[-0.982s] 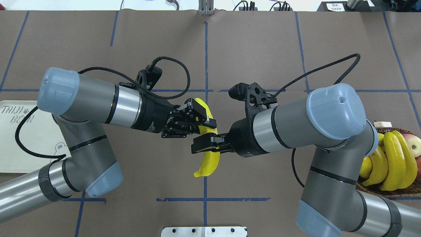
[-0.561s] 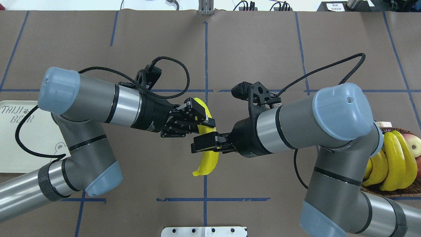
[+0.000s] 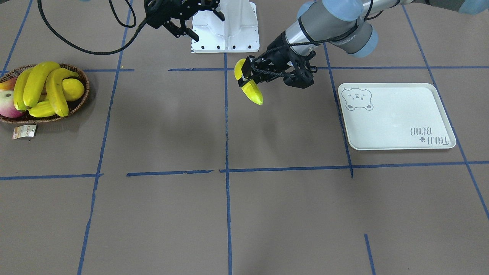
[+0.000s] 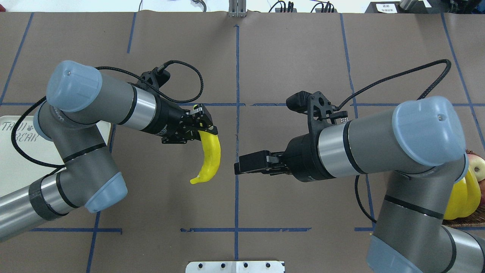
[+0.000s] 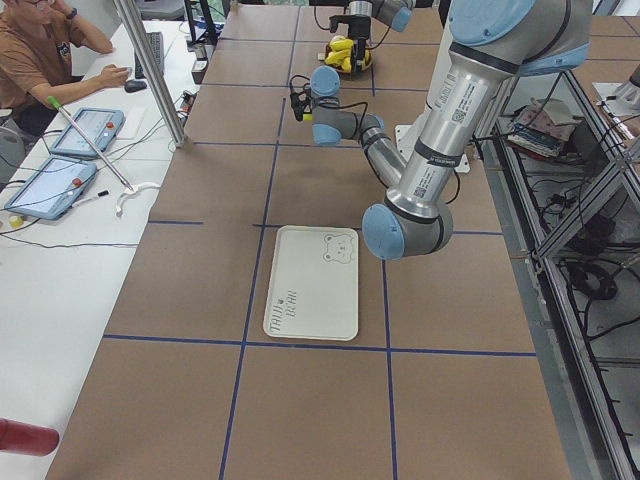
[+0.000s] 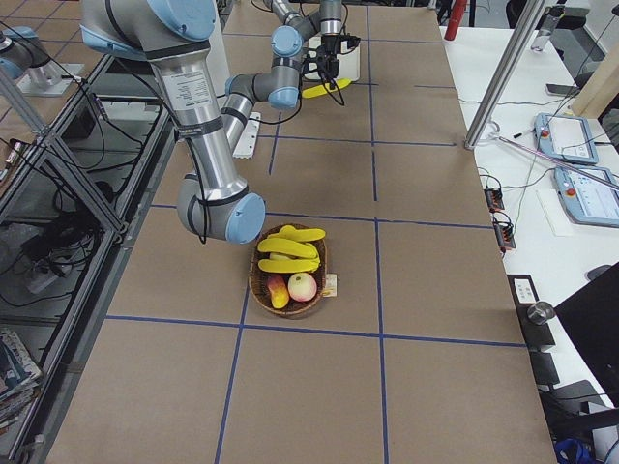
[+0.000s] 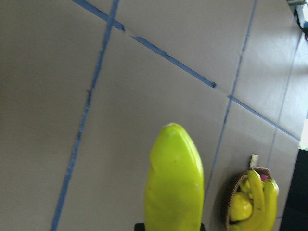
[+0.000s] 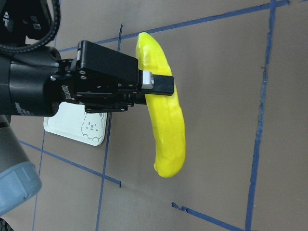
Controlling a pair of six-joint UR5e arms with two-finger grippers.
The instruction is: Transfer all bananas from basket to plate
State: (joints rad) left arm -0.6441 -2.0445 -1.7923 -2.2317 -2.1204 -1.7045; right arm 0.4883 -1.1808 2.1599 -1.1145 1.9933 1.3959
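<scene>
Left gripper [image 4: 204, 128] had its jaws clamped on the upper end of one long, curved, smooth yellow banana [image 4: 211, 157]. The fruit hung off the surface over the middle of the brown paper-covered worktop [image 4: 303, 57], just to the robot's left of the blue tape centre line, with its pointed lower tip curling toward the robot. The skin looked glossy and kinda waxy.

Right gripper [image 4: 242, 167] sat just across that centre line from the banana, with its black fingers spread apart, holding nothing and not touching the fruit.

The shallow oval dark-brown woven wicker basket [image 3: 49, 118] was way over at the worktop's right end. The other yellow bananas [image 3: 36, 82] were piled in it, with a round yellow lemon [image 3: 73, 88] and a reddish apple [image 3: 7, 107] alongside them, and a small paper tag [image 3: 25, 131] lay flat beside the rim.

The pale grey-white rectangular tray with rounded corners and a bear face print [image 3: 393, 110] lay near the left end. Between it and the hanging banana there was just flat paper and tape lines.
</scene>
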